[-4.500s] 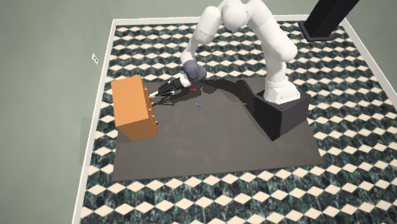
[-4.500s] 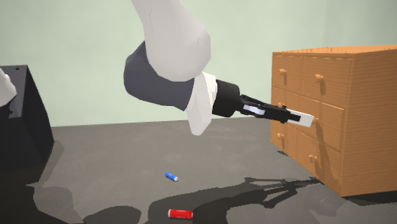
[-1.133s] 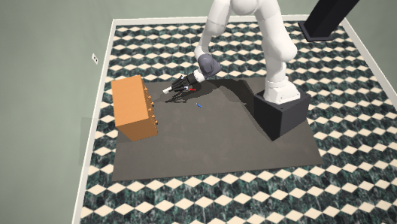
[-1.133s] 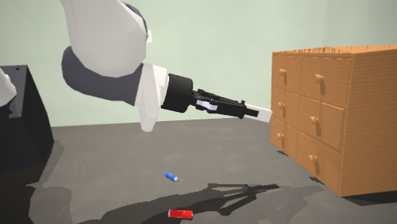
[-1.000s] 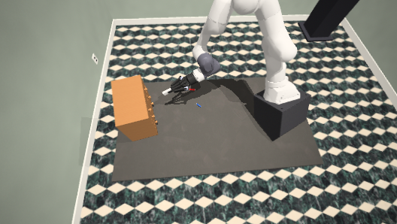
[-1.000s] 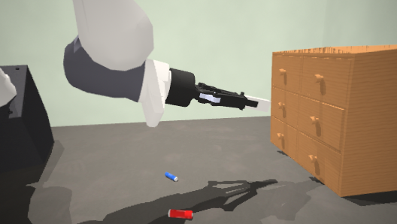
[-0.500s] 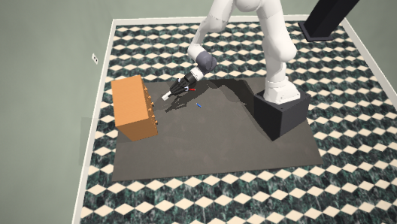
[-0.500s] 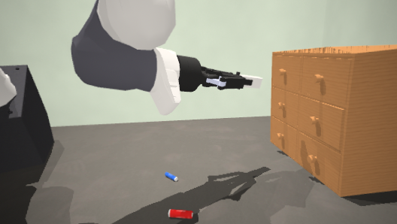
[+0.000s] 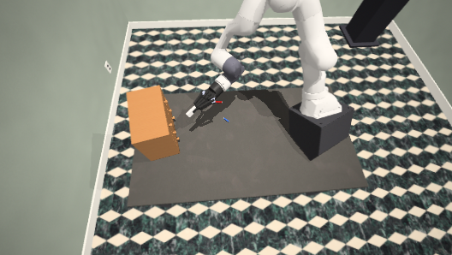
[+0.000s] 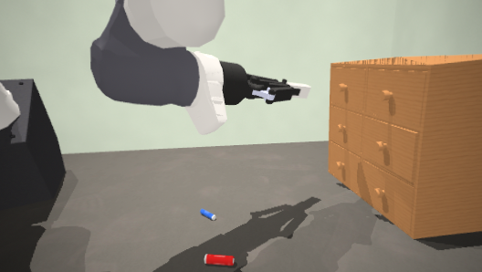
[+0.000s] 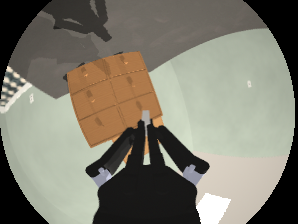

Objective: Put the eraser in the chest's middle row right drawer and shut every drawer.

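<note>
The orange wooden chest (image 9: 147,115) (image 10: 452,141) stands upright with two columns and three rows of knobbed drawers. The right drawer of the middle row (image 10: 397,152) (image 11: 102,104) stands very slightly proud of its neighbours in the exterior view. The other drawer fronts look flush. The eraser is not visible on the table, and no drawer's inside can be seen. My gripper (image 9: 190,112) (image 10: 302,90) (image 11: 146,115) is shut, with a pale, eraser-like object visible between its fingers. It hangs in front of the chest, clear of it, at about the height of the top row.
A red cylinder (image 9: 218,102) (image 10: 219,260) and a blue cylinder (image 9: 226,120) (image 10: 208,214) lie on the grey surface (image 9: 248,171) (image 10: 151,183), between the chest and the dark robot base (image 9: 314,133). Pale walls stand behind the chest.
</note>
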Robot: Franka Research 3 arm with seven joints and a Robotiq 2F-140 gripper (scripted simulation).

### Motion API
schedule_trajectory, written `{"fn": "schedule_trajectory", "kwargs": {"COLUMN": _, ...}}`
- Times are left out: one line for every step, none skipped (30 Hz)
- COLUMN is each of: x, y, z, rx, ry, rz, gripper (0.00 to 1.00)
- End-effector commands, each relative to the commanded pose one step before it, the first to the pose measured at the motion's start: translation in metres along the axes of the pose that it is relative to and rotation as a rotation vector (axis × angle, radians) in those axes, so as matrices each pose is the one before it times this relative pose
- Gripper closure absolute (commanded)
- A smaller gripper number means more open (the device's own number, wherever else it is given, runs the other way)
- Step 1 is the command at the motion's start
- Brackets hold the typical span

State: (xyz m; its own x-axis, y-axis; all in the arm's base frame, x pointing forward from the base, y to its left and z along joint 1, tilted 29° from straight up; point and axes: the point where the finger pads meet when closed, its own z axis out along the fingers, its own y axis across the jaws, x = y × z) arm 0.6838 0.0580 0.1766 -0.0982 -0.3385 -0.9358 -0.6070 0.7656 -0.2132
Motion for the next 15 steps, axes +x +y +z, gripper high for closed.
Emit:
{"fn": "schedule_trajectory", "kwargs": {"x": -0.00341, "y": 0.00902, "z": 0.00122, "rx": -0.04898, "ry": 0.00756, "rz": 0.09351, "gripper": 0.9}}
{"fn": "schedule_trajectory", "kwargs": {"x": -0.00032, "y": 0.00226, "z": 0.00032, "rx": -0.00892, "ry": 0.00251, "rz": 0.00422, "gripper": 0.9}}
{"fn": "schedule_trajectory", "kwargs": {"x": -0.00029, "y": 0.00226, "z": 0.00032, "rx": -0.00893, "ry": 0.00264, "rz": 0.00424, "gripper": 0.9}}
{"fn": "schedule_trajectory", "kwargs": {"x": -0.00026, "y": 0.00227, "z": 0.00032, "rx": -0.00894, "ry": 0.00279, "rz": 0.00426, "gripper": 0.9}}
{"fn": "schedule_trajectory", "kwargs": {"x": -0.00023, "y": 0.00227, "z": 0.00032, "rx": -0.00895, "ry": 0.00294, "rz": 0.00427, "gripper": 0.9}}
{"fn": "schedule_trajectory", "kwargs": {"x": 0.0, "y": 0.0, "z": 0.0, "rx": 0.0, "ry": 0.0, "rz": 0.0, "gripper": 0.9}}
{"fn": "schedule_trajectory", "kwargs": {"x": 0.0, "y": 0.0, "z": 0.0, "rx": 0.0, "ry": 0.0, "rz": 0.0, "gripper": 0.9}}
{"fn": "schedule_trajectory", "kwargs": {"x": -0.00021, "y": 0.00228, "z": 0.00031, "rx": -0.00895, "ry": 0.00307, "rz": 0.00428, "gripper": 0.9}}
{"fn": "schedule_trajectory", "kwargs": {"x": -0.00018, "y": 0.00228, "z": 0.00031, "rx": -0.00896, "ry": 0.00323, "rz": 0.0043, "gripper": 0.9}}
{"fn": "schedule_trajectory", "kwargs": {"x": -0.00015, "y": 0.00228, "z": 0.00031, "rx": -0.00896, "ry": 0.00338, "rz": 0.00431, "gripper": 0.9}}
{"fn": "schedule_trajectory", "kwargs": {"x": -0.00012, "y": 0.00228, "z": 0.00031, "rx": -0.00895, "ry": 0.00352, "rz": 0.00432, "gripper": 0.9}}
{"fn": "schedule_trajectory", "kwargs": {"x": -0.00009, "y": 0.00229, "z": 0.00031, "rx": -0.00894, "ry": 0.00368, "rz": 0.00433, "gripper": 0.9}}
{"fn": "schedule_trajectory", "kwargs": {"x": -0.00006, "y": 0.00229, "z": 0.0003, "rx": -0.00893, "ry": 0.00384, "rz": 0.00435, "gripper": 0.9}}
{"fn": "schedule_trajectory", "kwargs": {"x": -0.00003, "y": 0.00228, "z": 0.0003, "rx": -0.00891, "ry": 0.00398, "rz": 0.00436, "gripper": 0.9}}
{"fn": "schedule_trajectory", "kwargs": {"x": 0.0, "y": 0.00228, "z": 0.0003, "rx": -0.00889, "ry": 0.00415, "rz": 0.00437, "gripper": 0.9}}
